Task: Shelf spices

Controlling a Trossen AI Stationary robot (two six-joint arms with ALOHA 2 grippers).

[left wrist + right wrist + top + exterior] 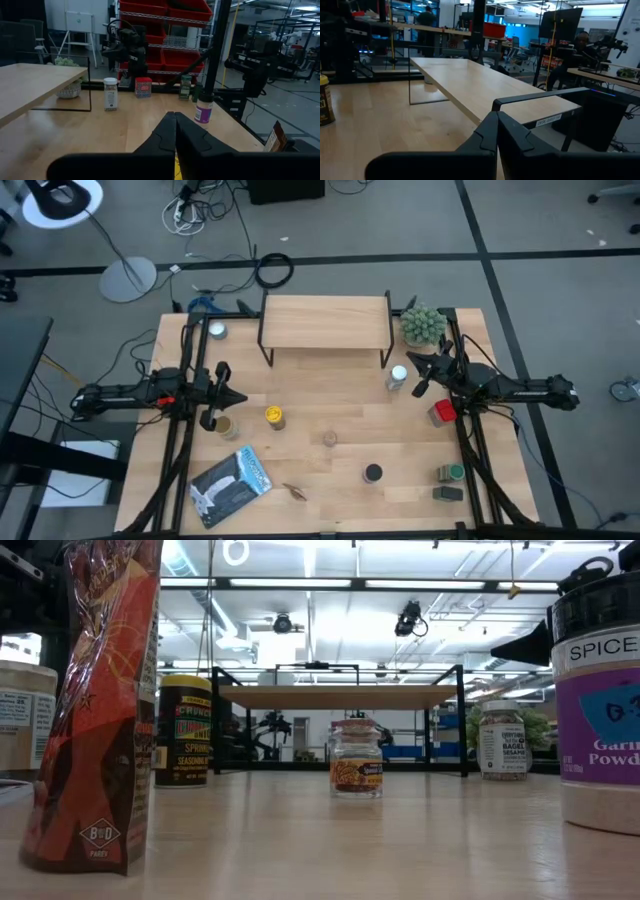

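Spice jars are scattered over the table and none is on the shelf yet, which stands bare at the far middle of the table. From above, a yellow jar sits near the left gripper, a white-capped bottle stands just off the shelf's right legs near the right gripper, a red tin lies beside the right arm, a tan-lidded jar and a black-lidded jar stand toward the near middle, and green tins wait at the near right. Both grippers hover over the table with their fingers pressed together, as each wrist view shows, so nothing is held. The step in hand looks like choosing and reaching for a first jar; the white-capped bottle is the natural pick for the right arm, the yellow jar for the left. To do it well, spread the fingers fully before coming down, straddle the jar below its cap, and close squarely so it does not tip. Lift high enough to pass over the shelf's front edge, and keep away from the potted plant beside the shelf's right end
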